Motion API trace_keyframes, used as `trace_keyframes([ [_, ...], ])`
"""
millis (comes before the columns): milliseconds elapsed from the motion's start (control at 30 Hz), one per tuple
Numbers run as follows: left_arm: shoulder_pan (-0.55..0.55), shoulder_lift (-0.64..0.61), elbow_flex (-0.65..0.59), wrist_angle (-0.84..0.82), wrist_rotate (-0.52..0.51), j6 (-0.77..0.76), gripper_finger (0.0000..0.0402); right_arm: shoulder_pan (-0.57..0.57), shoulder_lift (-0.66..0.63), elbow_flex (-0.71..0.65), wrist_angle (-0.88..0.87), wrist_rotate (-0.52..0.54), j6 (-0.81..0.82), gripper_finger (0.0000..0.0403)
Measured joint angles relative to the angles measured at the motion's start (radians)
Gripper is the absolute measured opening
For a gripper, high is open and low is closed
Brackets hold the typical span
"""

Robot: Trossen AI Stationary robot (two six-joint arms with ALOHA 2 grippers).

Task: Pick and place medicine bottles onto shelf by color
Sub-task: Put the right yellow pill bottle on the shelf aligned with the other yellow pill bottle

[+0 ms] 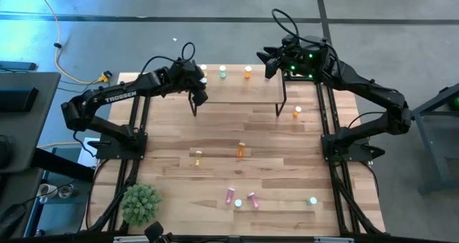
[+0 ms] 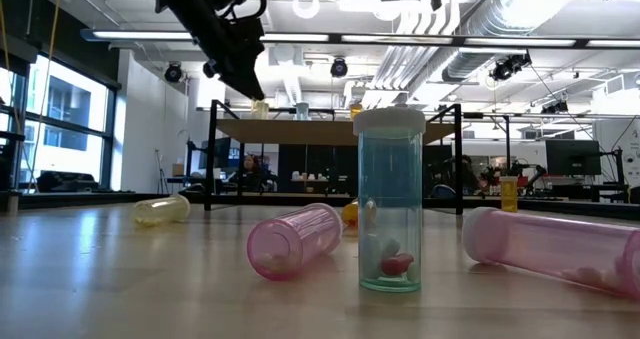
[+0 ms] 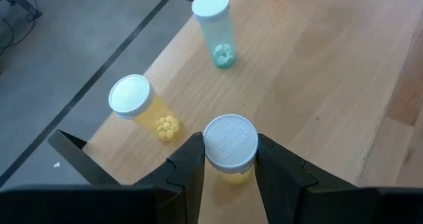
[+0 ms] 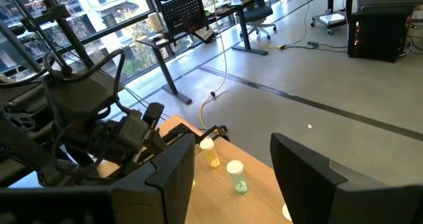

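The shelf (image 1: 237, 92) stands at the table's far side. A yellow bottle (image 3: 142, 108), a green one (image 3: 215, 29) and an orange one (image 1: 248, 71) stand upright on it on their bases, white caps up. My left gripper (image 1: 197, 84) is over the shelf's left end, shut on another yellow bottle (image 3: 230, 148). My right gripper (image 1: 271, 60) hangs open above the shelf's far right end, with nothing between its fingers (image 4: 232, 148). My left gripper pinches the yellow bottle between its two fingers (image 3: 188, 164), on opposite sides of its white cap (image 3: 230, 141) and upper body. The fingers slant down from the table's near left. The bottle is upright, cap up, just beside the standing yellow one. Whether its base touches the shelf I cannot tell.
Loose bottles lie or stand on the tabletop: an orange one (image 1: 297, 112) near the shelf's right leg, a yellow (image 1: 198, 157) and an orange (image 1: 240, 150) mid-table, two pink (image 1: 230, 195) and two green (image 1: 312, 200) near the front. A green plant (image 1: 140, 203) sits front left.
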Motion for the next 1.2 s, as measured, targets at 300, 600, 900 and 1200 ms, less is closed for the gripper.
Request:
trace_keyframes([
  [300,0.000,0.002,0.000,-0.003,-0.020,0.000,0.0107,0.000,0.000,0.000,0.000,0.000,0.000,0.0189],
  [600,0.000,0.002,0.001,-0.011,-0.019,-0.002,0.0111,0.000,0.000,0.000,0.000,0.002,0.000,0.0189],
  [900,0.000,0.002,0.001,-0.019,0.018,-0.002,0.0147,0.000,0.000,0.000,0.000,0.003,0.000,0.0189],
  [1200,0.000,0.002,0.001,-0.015,-0.005,-0.003,0.0163,0.000,0.000,0.000,0.000,0.002,0.000,0.0189],
])
